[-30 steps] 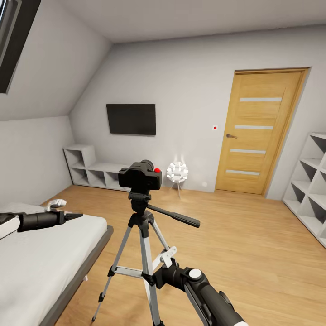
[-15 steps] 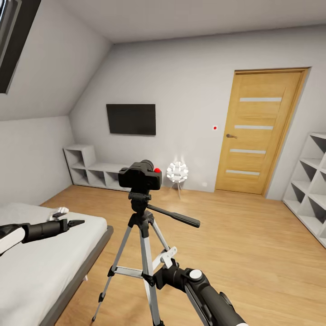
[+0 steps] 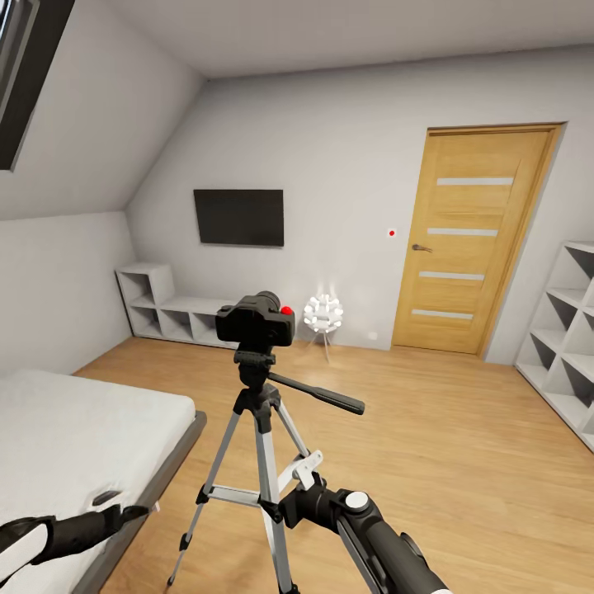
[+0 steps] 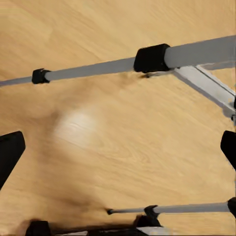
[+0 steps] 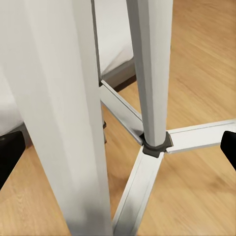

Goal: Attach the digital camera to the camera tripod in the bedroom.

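1. right gripper [image 3: 299,485] low by the camera tripod [image 3: 262,429] legs, fingers spread either side of a leg, not pinching it.
2. left gripper [image 3: 136,513] low at the bed [image 3: 74,429] edge, fingers spread.
3. digital camera [image 3: 256,322] sits on the tripod head, mid-bedroom.
4. tv [image 3: 238,217] and door [image 3: 470,239] on the far wall.

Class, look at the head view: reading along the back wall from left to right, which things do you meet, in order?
Low white shelf → black TV → white ball lamp → small red wall dot → oak door → tall white shelf unit.
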